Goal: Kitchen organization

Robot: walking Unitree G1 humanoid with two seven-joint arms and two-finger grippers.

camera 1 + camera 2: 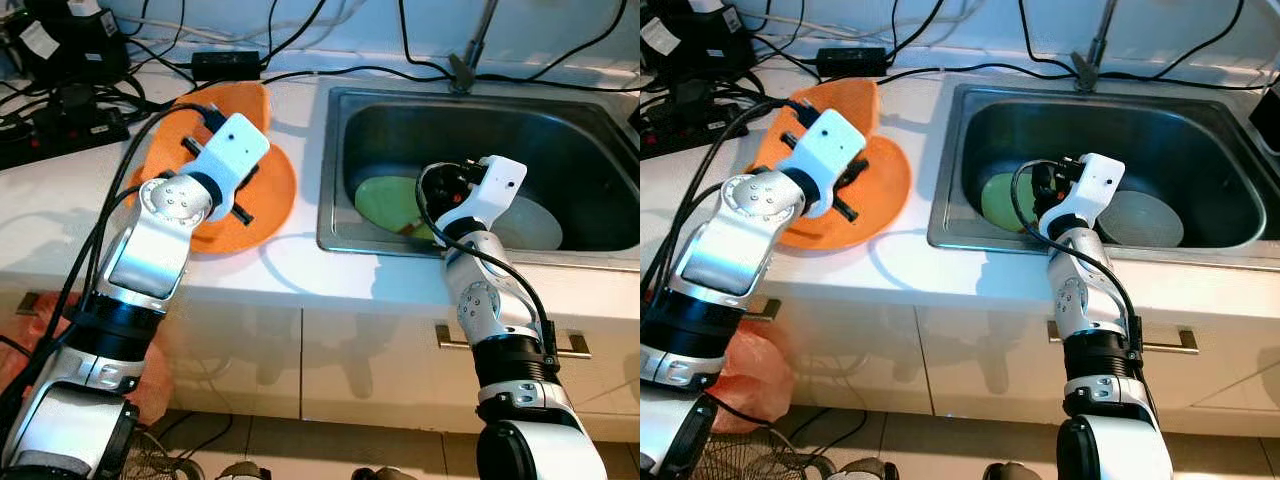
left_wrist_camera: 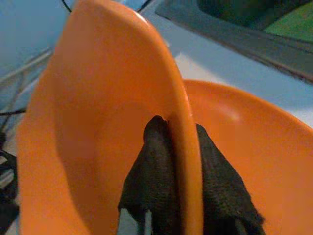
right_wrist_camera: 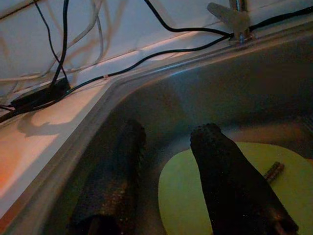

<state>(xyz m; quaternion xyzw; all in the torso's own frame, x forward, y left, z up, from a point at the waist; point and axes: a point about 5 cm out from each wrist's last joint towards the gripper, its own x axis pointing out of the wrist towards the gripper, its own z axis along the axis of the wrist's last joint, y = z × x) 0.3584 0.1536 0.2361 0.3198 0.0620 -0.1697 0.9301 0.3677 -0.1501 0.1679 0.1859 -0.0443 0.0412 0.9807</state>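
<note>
Currently: left gripper [image 2: 181, 196] clamped on rim of tilted orange plastic plate [image 2: 112, 122], over second orange plate [image 1: 270, 215]. Right gripper [image 3: 168, 186] spread wide, empty, above green plate [image 3: 195, 196] in steel sink [image 1: 480, 130].

green plate [image 1: 385, 203]: near part hidden behind right arm | grey plate [image 1: 1145, 218]: near edge behind sink [image 1: 1200, 255] rim
</note>
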